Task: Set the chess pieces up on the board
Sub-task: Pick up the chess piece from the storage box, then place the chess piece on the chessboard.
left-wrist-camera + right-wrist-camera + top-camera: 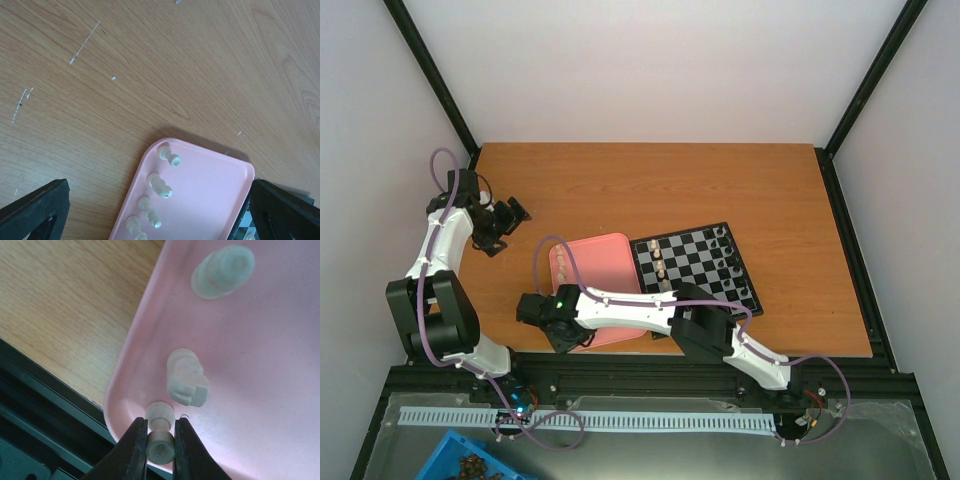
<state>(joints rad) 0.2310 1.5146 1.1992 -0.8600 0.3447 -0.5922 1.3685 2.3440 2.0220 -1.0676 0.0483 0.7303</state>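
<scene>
1. Since the right gripper (160, 452) is clenched on a cream piece (160, 416) at the bottom centre of its wrist view, hard against the lower rim of the pink tray (260, 390), the step in hand looks like lifting that piece out.
2. The piece stands upright and the fingers pinch its narrow waist. I judge it could swivel in so small a grip, so rise slowly and straight up until it clears the rim.
3. A rook-like piece (187, 382) lies just above it in the frame, near but apart from the fingers, so make no sideways sweep that way.
4. Seen from overhead, the board (695, 265) sits just right of the tray. A few standing cream pieces (660, 262) occupy its left columns and dark pieces (725, 262) its right. Aim for a free square on the left side, and keep the wrist steady so the base lands first.
5. The left gripper (507, 225) is spread wide with nothing in it, at the left of the overhead view and well apart from the tray — best left parked.
</scene>
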